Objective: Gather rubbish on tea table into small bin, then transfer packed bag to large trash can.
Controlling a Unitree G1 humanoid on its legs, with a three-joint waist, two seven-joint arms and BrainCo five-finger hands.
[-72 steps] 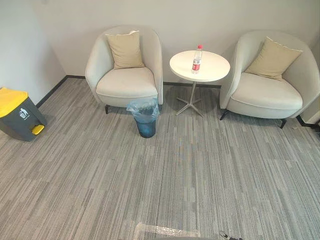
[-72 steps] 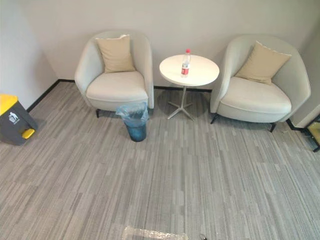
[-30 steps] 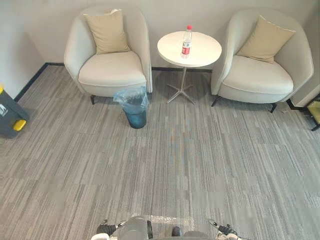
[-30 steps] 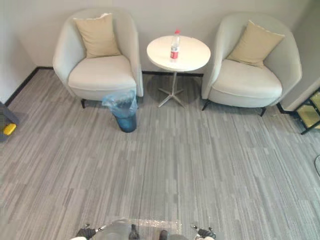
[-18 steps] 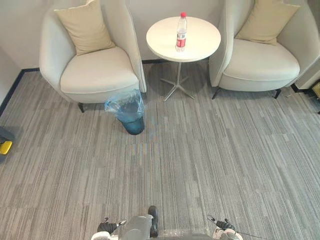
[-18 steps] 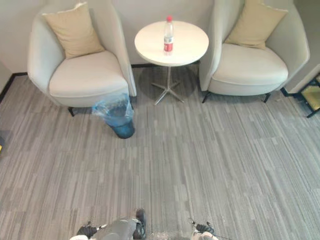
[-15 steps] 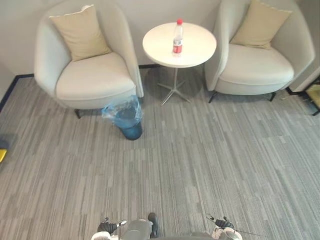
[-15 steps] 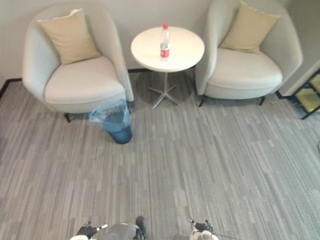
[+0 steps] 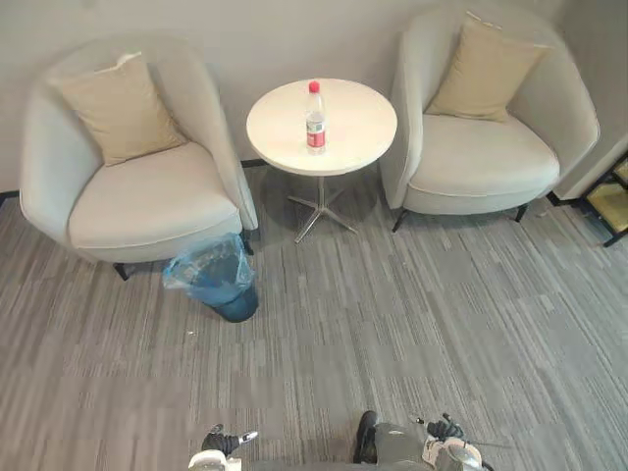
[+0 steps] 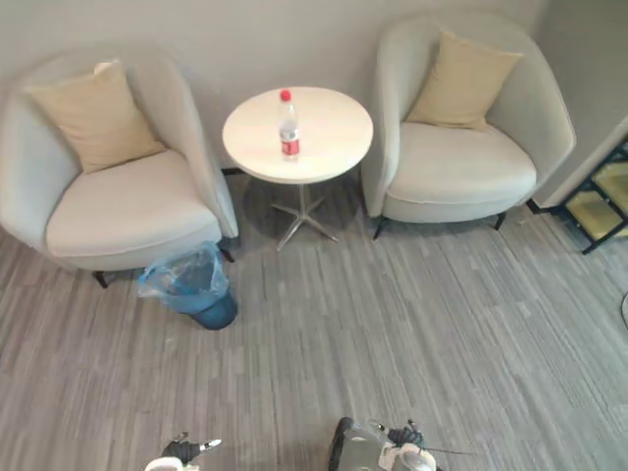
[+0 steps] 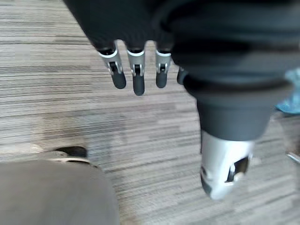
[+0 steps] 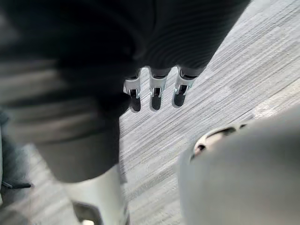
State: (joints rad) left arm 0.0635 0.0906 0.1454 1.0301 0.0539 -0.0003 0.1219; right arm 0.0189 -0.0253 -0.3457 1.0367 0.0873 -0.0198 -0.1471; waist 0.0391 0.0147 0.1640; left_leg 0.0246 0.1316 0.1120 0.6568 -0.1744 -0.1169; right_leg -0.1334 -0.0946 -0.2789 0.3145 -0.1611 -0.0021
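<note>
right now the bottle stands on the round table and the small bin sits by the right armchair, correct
No: the small bin sits by the left armchair, not the right one, as the left eye view shows. The bottle does stand on the round table.

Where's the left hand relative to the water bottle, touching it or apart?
Apart. The left eye view shows the bottle upright on the round table, with carpet between it and the left hand.
</note>
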